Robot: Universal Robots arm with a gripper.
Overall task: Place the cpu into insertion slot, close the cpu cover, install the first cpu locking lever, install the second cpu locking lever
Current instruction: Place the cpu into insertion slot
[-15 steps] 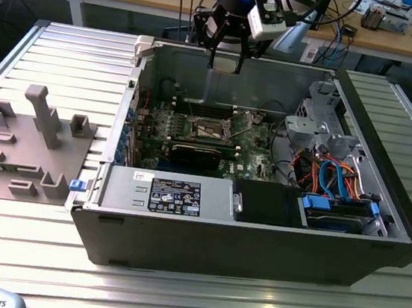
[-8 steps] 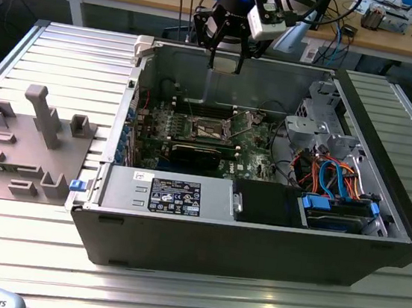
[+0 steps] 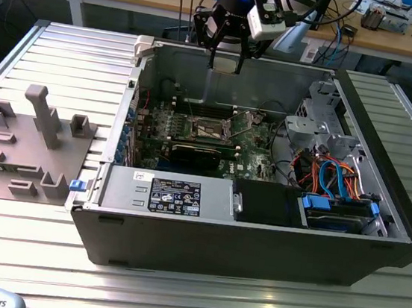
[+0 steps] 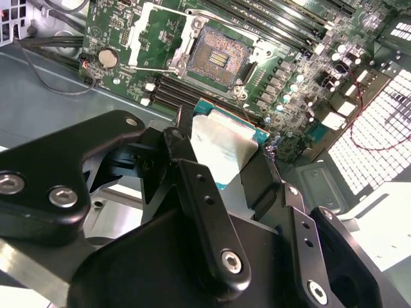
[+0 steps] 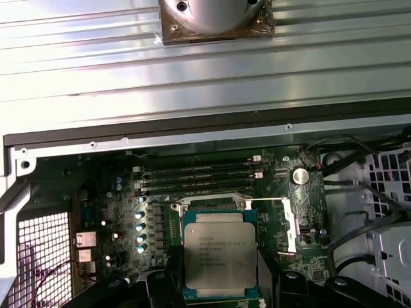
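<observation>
My gripper (image 3: 227, 54) hangs over the back wall of the open black computer case (image 3: 255, 243), shut on the cpu (image 3: 226, 62). In both wrist views the square silvery cpu (image 5: 220, 251) (image 4: 221, 144) sits clamped between the black fingers (image 5: 168, 273), well above the green motherboard (image 5: 115, 218). The insertion slot (image 4: 218, 59) (image 3: 210, 130) lies bare with its contact field showing. Its cpu cover (image 4: 138, 35) (image 5: 290, 224) is swung open to one side. Thin locking levers (image 4: 149, 67) stand raised beside the socket.
Memory slots (image 5: 199, 176) run beside the socket. A long black card (image 3: 202, 155), a power supply (image 3: 167, 194), and blue and orange cables (image 3: 335, 177) fill the case. A grey fixture plate (image 3: 26, 147) lies at the exterior view's left on the ribbed metal table (image 3: 211, 297).
</observation>
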